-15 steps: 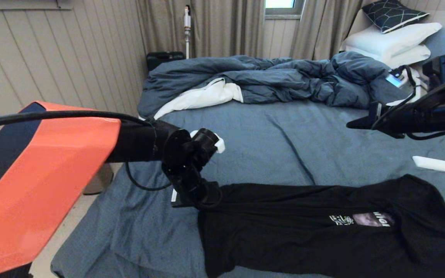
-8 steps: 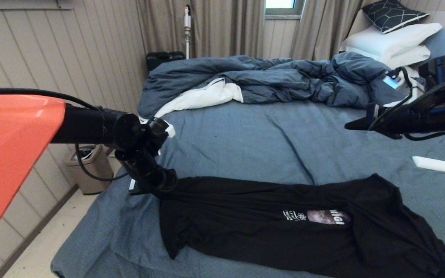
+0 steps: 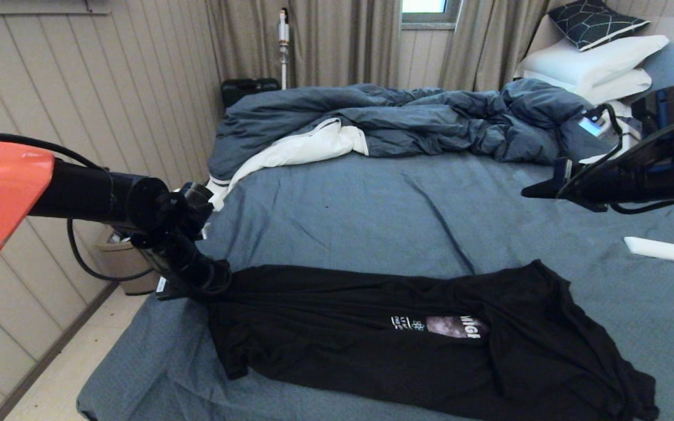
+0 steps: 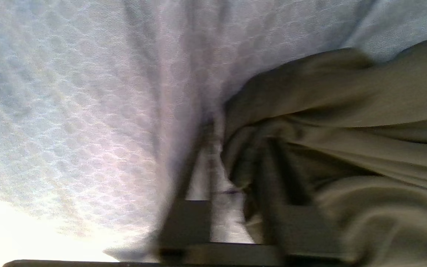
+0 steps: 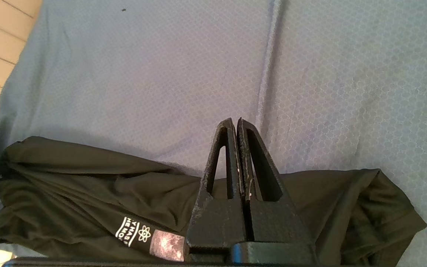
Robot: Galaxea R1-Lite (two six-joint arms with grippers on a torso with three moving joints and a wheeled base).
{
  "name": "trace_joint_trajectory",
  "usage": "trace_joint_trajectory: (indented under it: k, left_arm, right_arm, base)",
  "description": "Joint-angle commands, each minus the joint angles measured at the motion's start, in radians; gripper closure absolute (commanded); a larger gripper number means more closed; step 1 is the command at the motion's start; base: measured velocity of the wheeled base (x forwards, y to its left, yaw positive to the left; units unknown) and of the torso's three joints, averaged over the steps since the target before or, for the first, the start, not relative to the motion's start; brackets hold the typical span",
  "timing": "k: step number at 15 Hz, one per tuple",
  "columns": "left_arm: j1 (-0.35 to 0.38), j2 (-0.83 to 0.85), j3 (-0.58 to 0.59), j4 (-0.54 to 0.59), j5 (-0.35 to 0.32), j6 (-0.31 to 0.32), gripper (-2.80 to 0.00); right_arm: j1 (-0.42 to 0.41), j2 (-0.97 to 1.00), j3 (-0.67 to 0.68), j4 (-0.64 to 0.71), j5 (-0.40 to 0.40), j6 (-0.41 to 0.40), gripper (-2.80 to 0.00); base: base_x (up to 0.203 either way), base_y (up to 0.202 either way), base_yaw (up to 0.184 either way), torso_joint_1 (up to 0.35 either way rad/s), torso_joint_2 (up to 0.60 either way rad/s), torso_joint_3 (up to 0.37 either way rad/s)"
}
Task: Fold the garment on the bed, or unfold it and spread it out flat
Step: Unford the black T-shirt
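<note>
a: item one, the shirt (image 3: 407, 345)?
b: black, bunched lengthwise, lying across the near part of the bed (image 3: 372, 210), print partly showing.
a: left gripper (image 3: 196, 286)?
b: at the shirt's left end, by the bed's edge; fingers (image 4: 272, 178) narrowly parted with cloth between them.
a: right gripper (image 5: 235, 124)?
b: held above the bed, clear of the shirt, fingers pressed together, empty.
a: other stock?
b: rumpled duvet (image 3: 384, 123) at the far side, pillows (image 3: 594, 58) in the corner.

Crumpled dark blue duvet with white lining (image 3: 384, 126), upper centre; patterned dark cushion (image 3: 597, 20), upper right; beige waste bin (image 3: 120, 260), left; grey curtains (image 3: 337, 41), top.
</note>
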Motion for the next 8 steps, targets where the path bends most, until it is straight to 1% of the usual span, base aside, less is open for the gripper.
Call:
trace_joint_trajectory:
  k: [1,3,8]
  left_arm:
    - [0.000,-0.009,0.008,0.003,0.000,0.011,-2.80]
    - [0.000,-0.022,-0.004,0.003,-0.005,0.015,-2.80]
    - [-0.022,-0.166,-0.010,-0.001,-0.010,0.018,-2.80]
  right_arm:
    - [-0.001,0.006,-0.001,0.001,0.003,0.001,0.00]
    - [-0.001,0.006,-0.001,0.000,0.003,0.001,0.00]
    - [-0.001,0.006,-0.001,0.001,0.003,0.001,0.00]
  base:
    - [0.000,0.000,0.000,0.000,0.00,0.000]
    - [0.000,0.000,0.000,0.000,0.00,0.000]
    - [0.000,0.000,0.000,0.000,0.00,0.000]
